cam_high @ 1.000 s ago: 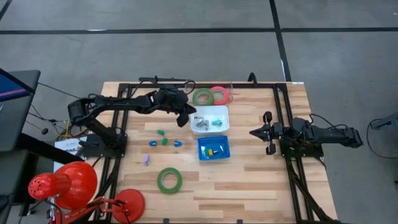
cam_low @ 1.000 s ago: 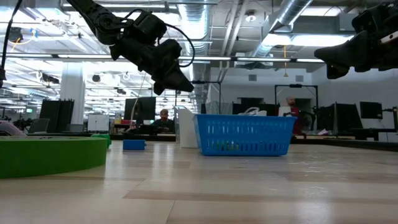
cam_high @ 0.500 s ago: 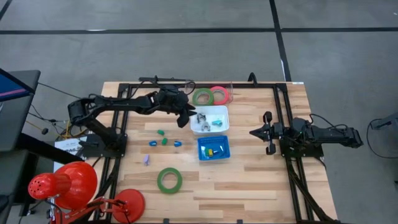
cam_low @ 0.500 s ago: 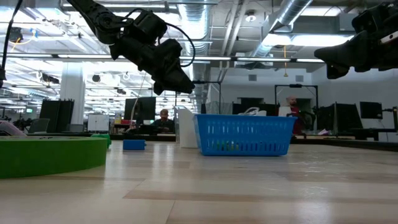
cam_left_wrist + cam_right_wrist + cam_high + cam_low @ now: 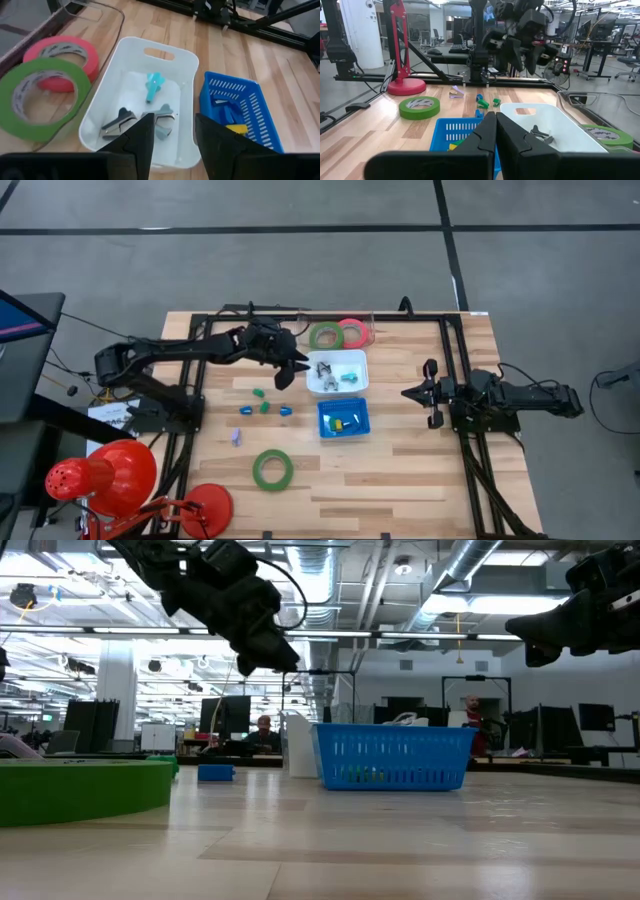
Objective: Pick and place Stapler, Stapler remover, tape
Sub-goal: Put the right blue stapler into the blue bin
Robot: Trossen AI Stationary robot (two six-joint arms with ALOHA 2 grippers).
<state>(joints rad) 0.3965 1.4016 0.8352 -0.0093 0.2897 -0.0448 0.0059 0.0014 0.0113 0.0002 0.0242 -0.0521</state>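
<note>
wooden slatted table [image 5: 400, 470] inside a black frame, on a grey floor crossed by dark lines. left gripper [image 5: 287, 370] hangs in the air just beside the white bin [image 5: 358, 360], fingers [image 5: 141, 142] apart and empty. right gripper [image 5: 409, 393] waits above the table's right part, fingers [image 5: 487, 134] pressed together, holding nothing.

tape — a green ring [image 5: 325, 335] and a pink ring [image 5: 352, 332] lie touching at the far edge, beside the white bin; a second green ring [image 5: 272, 469] lies alone near the front edge, well apart from them. the white bin holds two grey metal pieces [image 5: 120, 122] and a small teal piece [image 5: 153, 85]. the blue basket [image 5: 343, 418], just in front of the bin, holds a yellow item. small green and blue pieces [image 5: 262, 406] lie left of the basket.

a red lamp [image 5: 105, 478] stands at the front left corner. low view — beyond the table an open workshop with ceiling ducts, strip lights, monitors, and a seated person [image 5: 264, 729].
</note>
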